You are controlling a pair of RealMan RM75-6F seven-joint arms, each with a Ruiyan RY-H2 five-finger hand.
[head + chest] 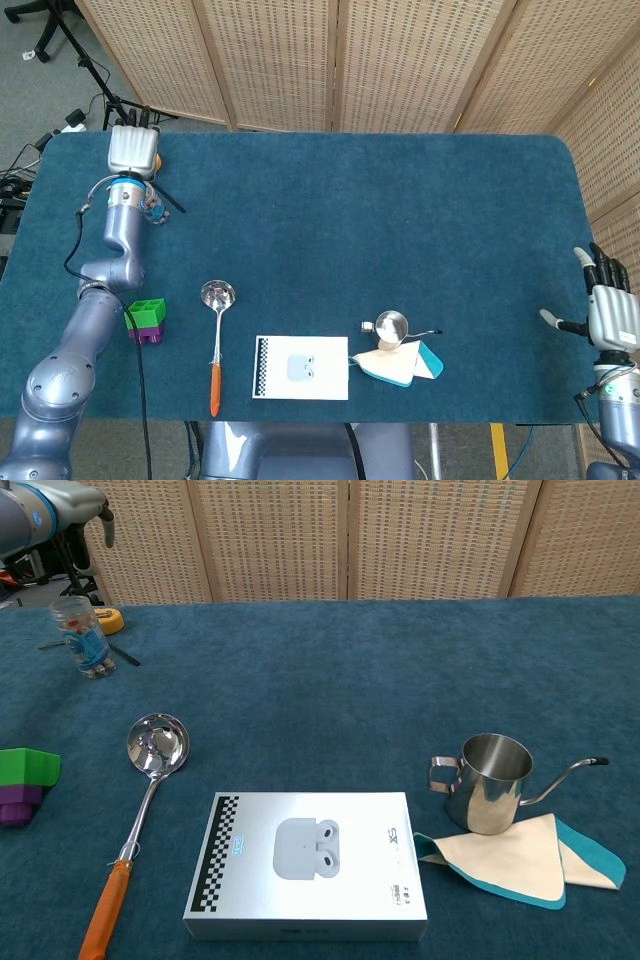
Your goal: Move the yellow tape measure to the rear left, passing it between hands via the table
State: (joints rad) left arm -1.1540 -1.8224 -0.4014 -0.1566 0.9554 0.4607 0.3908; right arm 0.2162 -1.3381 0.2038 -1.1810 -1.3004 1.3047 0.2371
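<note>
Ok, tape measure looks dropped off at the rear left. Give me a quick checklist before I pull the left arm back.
1. Yellow tape measure rests on the table at the rear left: ok.
2. Left hand holds nothing: cannot tell; the head view shows only its back, directly over the tape, and the chest view shows just one dark finger.
3. Small clear bottle beside the tape stands upright: ok, but it is close to the retreat path.
4. Right hand open and off to the table's right edge: ok.
5. Ladle and green and purple blocks lie near the left arm's path: ok.
</note>
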